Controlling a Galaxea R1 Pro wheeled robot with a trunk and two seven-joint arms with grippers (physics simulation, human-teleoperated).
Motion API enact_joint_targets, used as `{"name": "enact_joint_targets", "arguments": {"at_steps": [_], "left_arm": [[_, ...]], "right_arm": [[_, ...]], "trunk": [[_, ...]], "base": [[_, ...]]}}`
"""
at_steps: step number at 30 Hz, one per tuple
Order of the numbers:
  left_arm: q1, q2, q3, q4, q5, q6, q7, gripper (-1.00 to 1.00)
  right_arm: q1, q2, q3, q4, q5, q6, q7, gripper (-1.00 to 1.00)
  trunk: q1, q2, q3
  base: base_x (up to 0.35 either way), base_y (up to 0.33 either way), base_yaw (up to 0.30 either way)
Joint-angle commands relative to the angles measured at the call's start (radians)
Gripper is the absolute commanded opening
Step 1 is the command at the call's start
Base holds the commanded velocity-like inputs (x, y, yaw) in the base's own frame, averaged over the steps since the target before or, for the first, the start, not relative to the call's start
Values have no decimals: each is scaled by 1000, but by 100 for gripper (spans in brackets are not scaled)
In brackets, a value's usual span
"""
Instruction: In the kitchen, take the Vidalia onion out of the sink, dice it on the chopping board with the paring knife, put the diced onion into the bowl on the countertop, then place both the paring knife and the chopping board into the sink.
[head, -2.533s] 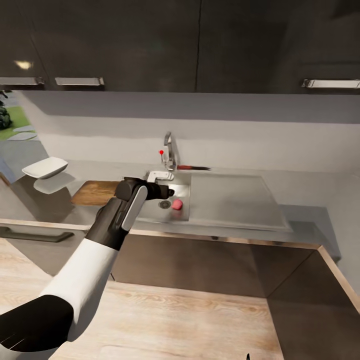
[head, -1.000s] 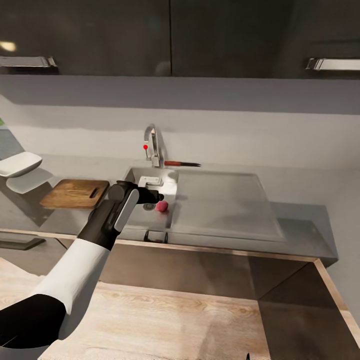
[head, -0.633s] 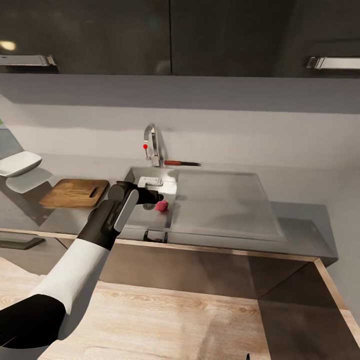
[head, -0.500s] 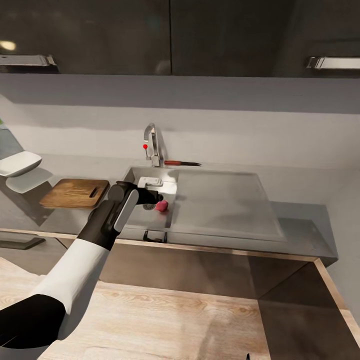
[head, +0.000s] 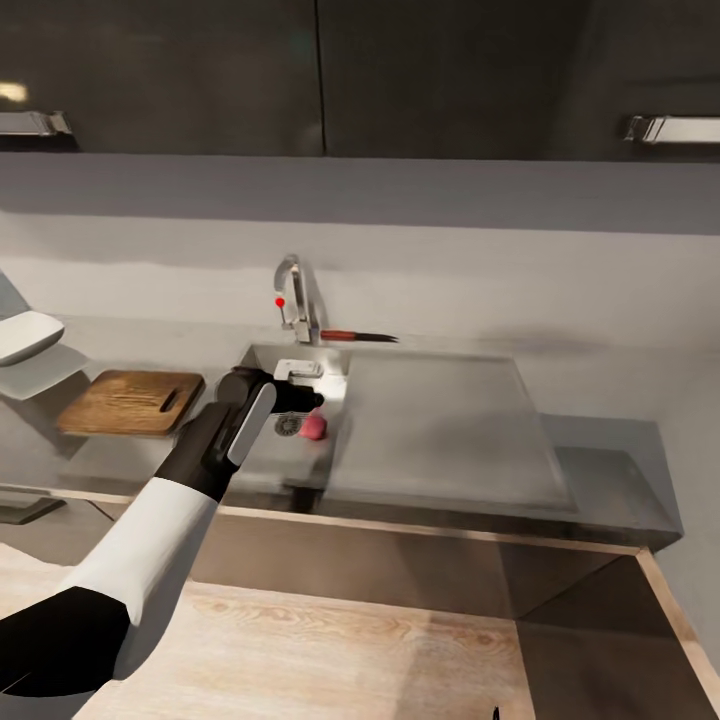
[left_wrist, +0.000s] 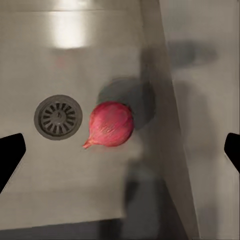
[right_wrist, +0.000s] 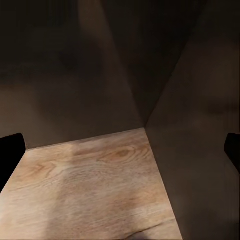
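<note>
The Vidalia onion (head: 314, 427) (left_wrist: 111, 124), a pinkish-red bulb, lies on the sink (head: 258, 452) floor beside the round drain (left_wrist: 58, 117). My left gripper (head: 306, 399) (left_wrist: 120, 152) hangs open just above the onion, its fingertips (left_wrist: 10, 156) spread wide to either side. The paring knife (head: 356, 336) lies behind the basin by the faucet (head: 291, 298). On the countertop (head: 600, 480) to the left of the sink rests the chopping board (head: 130, 402), and the white bowl (head: 25, 335) sits further left. My right gripper (right_wrist: 120, 150) is open, low over the wooden floor.
The steel drainboard (head: 440, 430) stretches to the right of the basin. Dark wall cabinets (head: 320, 75) hang above the counter. Dark base cabinets (right_wrist: 120, 60) meet in a corner over the wood floor (right_wrist: 95, 190) near the right arm.
The whole view has shifted, so the camera moved. The left gripper stays over the sink by the onion, which has kept its place.
</note>
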Motion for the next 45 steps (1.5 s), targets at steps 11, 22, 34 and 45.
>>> {"name": "enact_joint_targets", "arguments": {"at_steps": [11, 22, 34, 45], "left_arm": [[-1, 0, -1, 23, 11, -8, 10, 100], [0, 0, -1, 75, 11, -57, 9, 100], [0, 0, -1, 78, 10, -59, 10, 100], [-1, 13, -1, 77, 11, -59, 10, 100]], "right_arm": [[-1, 0, -6, 0, 11, -2, -6, 100], [-1, 0, -6, 0, 11, -1, -6, 100], [-1, 0, -6, 0, 11, -2, -6, 100], [-1, 0, -6, 0, 11, -2, -6, 100]], "trunk": [[1, -2, -2], [1, -2, -7], [1, -2, -25], [1, -2, -43]], "base": [[115, -26, 0], [84, -1, 0], [10, 0, 0], [0, 0, 0]]}}
